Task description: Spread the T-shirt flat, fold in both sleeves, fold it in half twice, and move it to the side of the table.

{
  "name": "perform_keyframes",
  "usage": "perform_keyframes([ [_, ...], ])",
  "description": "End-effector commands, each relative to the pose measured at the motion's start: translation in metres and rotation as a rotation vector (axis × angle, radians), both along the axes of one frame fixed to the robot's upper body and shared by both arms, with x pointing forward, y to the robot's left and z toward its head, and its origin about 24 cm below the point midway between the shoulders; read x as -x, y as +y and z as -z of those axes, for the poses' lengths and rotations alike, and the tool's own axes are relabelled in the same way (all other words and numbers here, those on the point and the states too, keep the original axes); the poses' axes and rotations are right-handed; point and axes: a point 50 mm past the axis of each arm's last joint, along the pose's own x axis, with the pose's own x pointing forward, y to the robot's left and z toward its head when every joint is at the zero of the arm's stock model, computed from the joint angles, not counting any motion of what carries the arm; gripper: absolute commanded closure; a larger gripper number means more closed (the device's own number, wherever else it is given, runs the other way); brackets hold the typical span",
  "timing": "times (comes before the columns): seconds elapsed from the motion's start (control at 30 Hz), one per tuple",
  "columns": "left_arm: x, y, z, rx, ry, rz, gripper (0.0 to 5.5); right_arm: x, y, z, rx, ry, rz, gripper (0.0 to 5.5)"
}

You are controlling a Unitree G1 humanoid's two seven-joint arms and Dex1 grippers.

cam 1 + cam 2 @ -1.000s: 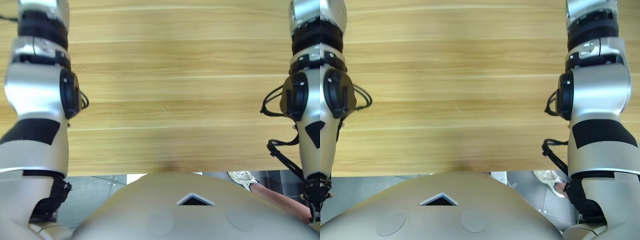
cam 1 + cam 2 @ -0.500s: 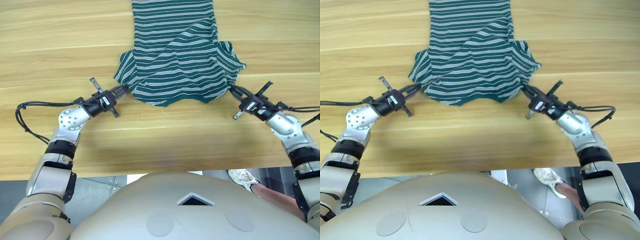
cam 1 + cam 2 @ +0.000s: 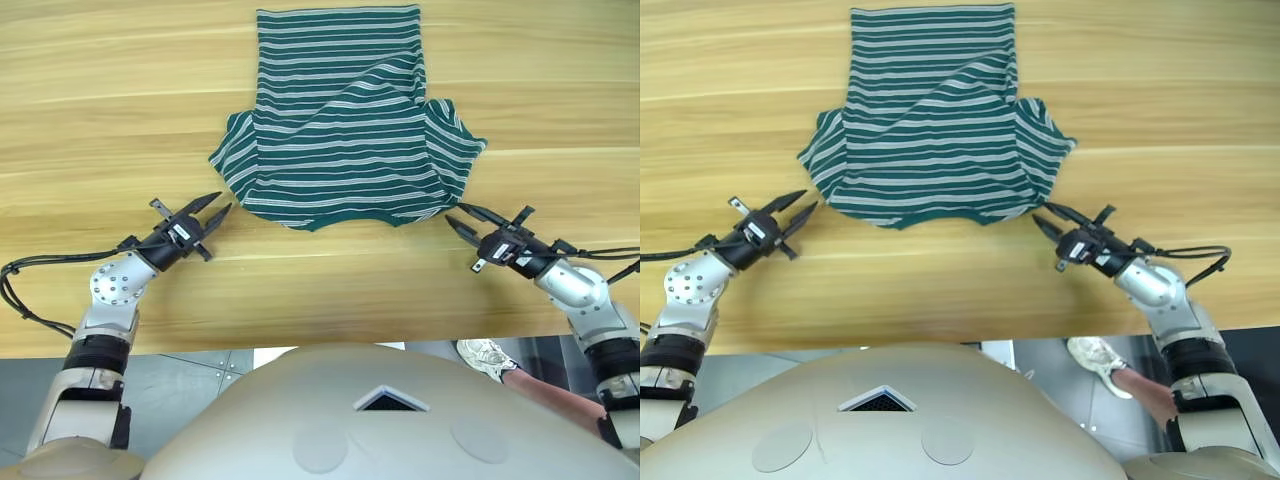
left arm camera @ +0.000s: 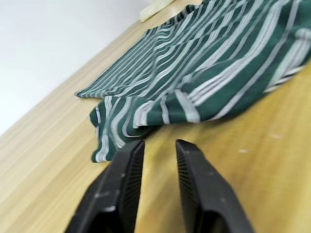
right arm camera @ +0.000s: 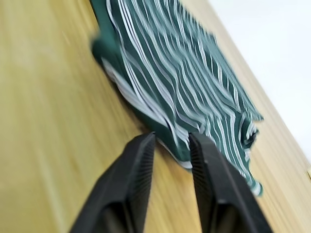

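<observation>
Lower left of the head view: the left hand (image 3: 221, 206) sits low over the wooden bench (image 3: 90, 120), fingers spread and holding nothing, its tips just short of one sleeve. The green-and-white striped T-shirt (image 3: 345, 120) lies rumpled at upper centre, collar end nearest the hands. Lower right, the right hand (image 3: 455, 213) is likewise released, close beside the other sleeve.

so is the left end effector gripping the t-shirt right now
No, the left end effector is open, with its fingers just short of the T-shirt's edge.
</observation>
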Motion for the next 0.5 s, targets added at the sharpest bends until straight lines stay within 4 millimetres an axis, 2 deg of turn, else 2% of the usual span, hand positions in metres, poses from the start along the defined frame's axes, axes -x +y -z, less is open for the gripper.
perform_keyframes([
  [0.03, 0.017, -0.014, 0.001, 0.052, 0.038, 0.059, 3.80, 0.008, 0.001, -0.007, -0.029, 0.010, -0.020, 3.66],
  [0.1, 0.025, -0.018, -0.008, 0.130, 0.033, 0.090, 3.80, 0.009, -0.001, -0.013, -0.051, -0.006, -0.012, 3.66],
  [0.17, 0.026, -0.023, -0.026, 0.269, -0.028, 0.104, 3.80, 0.001, 0.007, -0.027, -0.111, -0.077, -0.015, 3.66],
  [0.23, 0.020, -0.030, -0.041, 0.382, -0.081, 0.105, 3.80, -0.014, 0.019, -0.038, -0.129, -0.154, -0.021, 3.66],
  [0.3, 0.010, -0.033, -0.046, 0.421, -0.108, 0.073, 3.80, -0.032, 0.035, -0.042, -0.078, -0.217, -0.041, 3.66],
  [0.4, 0.001, -0.039, -0.045, 0.433, -0.117, 0.034, 3.47, -0.051, 0.060, -0.022, 0.104, -0.222, -0.105, 3.62],
  [0.47, -0.001, -0.043, -0.044, 0.418, -0.118, 0.035, 3.11, -0.052, 0.068, -0.003, 0.200, -0.178, -0.140, 3.62],
  [0.5, -0.001, -0.045, -0.044, 0.404, -0.125, 0.036, 2.99, -0.046, 0.071, 0.007, 0.204, -0.133, -0.166, 3.62],
])
